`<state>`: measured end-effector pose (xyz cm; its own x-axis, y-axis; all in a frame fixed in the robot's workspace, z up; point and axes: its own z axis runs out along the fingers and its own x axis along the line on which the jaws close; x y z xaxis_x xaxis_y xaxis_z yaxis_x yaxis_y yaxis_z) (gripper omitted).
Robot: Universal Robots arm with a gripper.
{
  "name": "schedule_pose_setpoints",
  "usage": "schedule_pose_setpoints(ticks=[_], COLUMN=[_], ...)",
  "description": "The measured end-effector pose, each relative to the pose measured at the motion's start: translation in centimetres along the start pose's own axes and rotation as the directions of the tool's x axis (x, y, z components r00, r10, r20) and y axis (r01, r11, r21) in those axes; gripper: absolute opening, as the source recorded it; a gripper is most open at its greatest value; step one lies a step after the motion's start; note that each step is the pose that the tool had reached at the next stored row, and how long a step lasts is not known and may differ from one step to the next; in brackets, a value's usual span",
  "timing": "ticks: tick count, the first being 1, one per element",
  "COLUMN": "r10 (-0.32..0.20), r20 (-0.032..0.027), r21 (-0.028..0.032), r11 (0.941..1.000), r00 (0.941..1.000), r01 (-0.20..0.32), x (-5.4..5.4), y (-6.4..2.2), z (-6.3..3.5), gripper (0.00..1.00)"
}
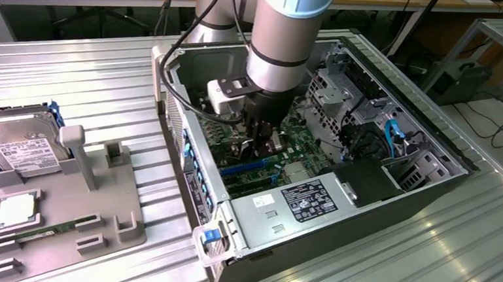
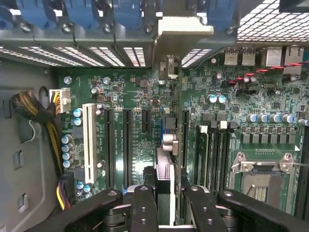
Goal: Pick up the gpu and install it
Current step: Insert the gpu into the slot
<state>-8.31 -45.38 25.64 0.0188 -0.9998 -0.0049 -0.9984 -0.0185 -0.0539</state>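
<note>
The arm reaches down into an open computer case (image 1: 427, 135) of black and grey sheet metal that lies on its side on a ribbed aluminium table (image 1: 80, 78). The gripper (image 1: 264, 142) sits low over the green motherboard (image 1: 300, 144), close above the blue expansion slots (image 1: 245, 167).

In the wrist view the gripper (image 2: 166, 193) shows as black, matte linkage fingers (image 2: 145, 208) with round pivot pins, drawn close on either side of the gpu (image 2: 166, 164). The gpu is seen edge-on: a thin card standing upright between the fingers, with small silver cylindrical capacitors on one face and its silver metal end bracket (image 2: 181, 34), a folded flat strip, up against the perforated rear wall of the case. The card's lower edge runs in line with the long black slots (image 2: 126, 145) on the motherboard (image 2: 270, 145); whether it is fully seated in a slot cannot be told. The fingers appear closed onto the card, with only the card's thickness between them.

Beside the slots stands a white slot (image 2: 90, 142), and further across, an empty metal-framed processor socket (image 2: 263, 176).

At the exterior view's left, a grey moulded parts holder (image 1: 72, 215) rests on the table, carrying a silver boxy hard drive (image 1: 15, 143) with a white label, a square processor (image 1: 18, 209) and a narrow green memory stick (image 1: 49, 230).
</note>
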Motion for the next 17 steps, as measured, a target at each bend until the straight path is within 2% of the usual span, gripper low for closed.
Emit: schedule_pose_setpoints(ticks=[14, 16, 17], r10=[0.000, 0.016, 0.028], r20=[0.0000, -0.0008, -0.0012], r21=[0.0000, -0.0012, -0.0010], r11=[1.0000, 0.9999, 0.9996], r00=[1.0000, 0.9999, 0.9996], r01=[0.000, -0.016, -0.028], x=[0.0, 0.0, 0.0], y=[0.20, 0.05, 0.43], z=[0.57, 0.95, 1.30], gripper=[0.28, 0.28, 0.28])
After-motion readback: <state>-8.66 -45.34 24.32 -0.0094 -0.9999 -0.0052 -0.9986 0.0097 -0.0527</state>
